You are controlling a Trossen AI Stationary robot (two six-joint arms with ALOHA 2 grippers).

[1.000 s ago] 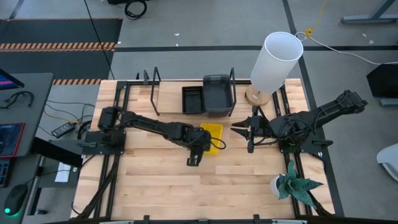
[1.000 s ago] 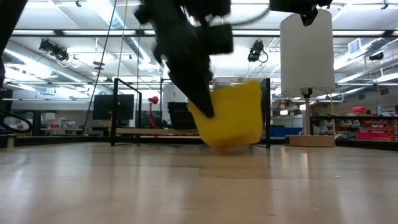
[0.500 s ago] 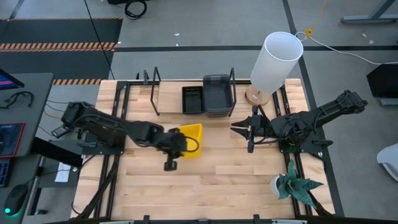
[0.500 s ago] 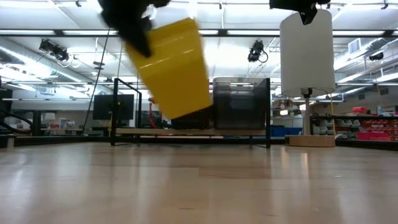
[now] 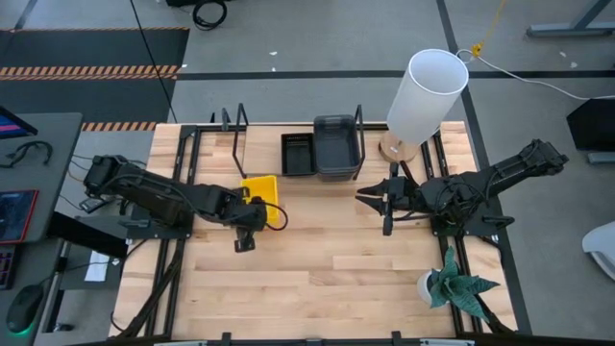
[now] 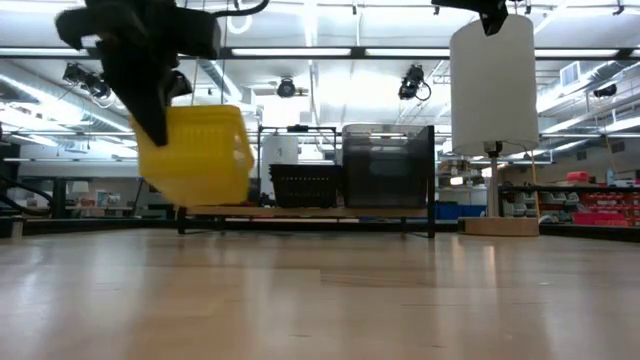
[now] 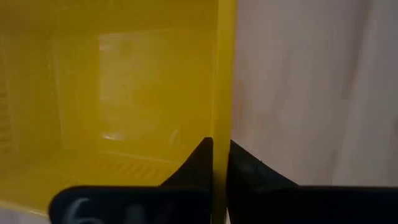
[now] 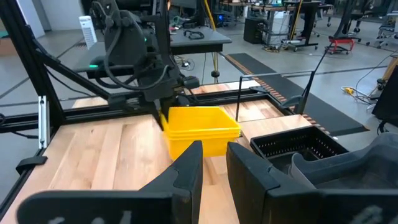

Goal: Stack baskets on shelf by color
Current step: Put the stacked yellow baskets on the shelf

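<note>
My left gripper [image 5: 248,206] is shut on a bright yellow basket [image 5: 260,189] and carries it above the table's left half, in front of the shelf's [image 5: 259,163] bare left part. The low view shows the basket [image 6: 197,156] in the air below the gripper [image 6: 150,100]. A black gridded basket [image 5: 298,154] and a larger dark grey basket [image 5: 336,146] stand on the shelf board side by side. At the right, clear of everything, my right gripper [image 5: 370,200] hovers level and open, pointing left. My left gripper pinches one side wall of the yellow basket at its rim [image 7: 222,118], one finger [image 7: 200,158] inside the basket and one outside. The fingers come from above, slanting steeply down. The basket hangs clear of the table, open side up and nearly level.
A lamp with a tall white shade [image 5: 426,94] stands at the far right on a round wooden base. A small potted plant [image 5: 452,286] sits near the right front. Black rails [image 5: 178,255] run along both sides, with bare wood between them in front.
My left gripper has carried the yellow basket from the table's middle toward the left edge and slightly farther back, rising and rolling its wrist. The basket was low over the wood, swung tilted midway, and now hangs nearly level and higher.
</note>
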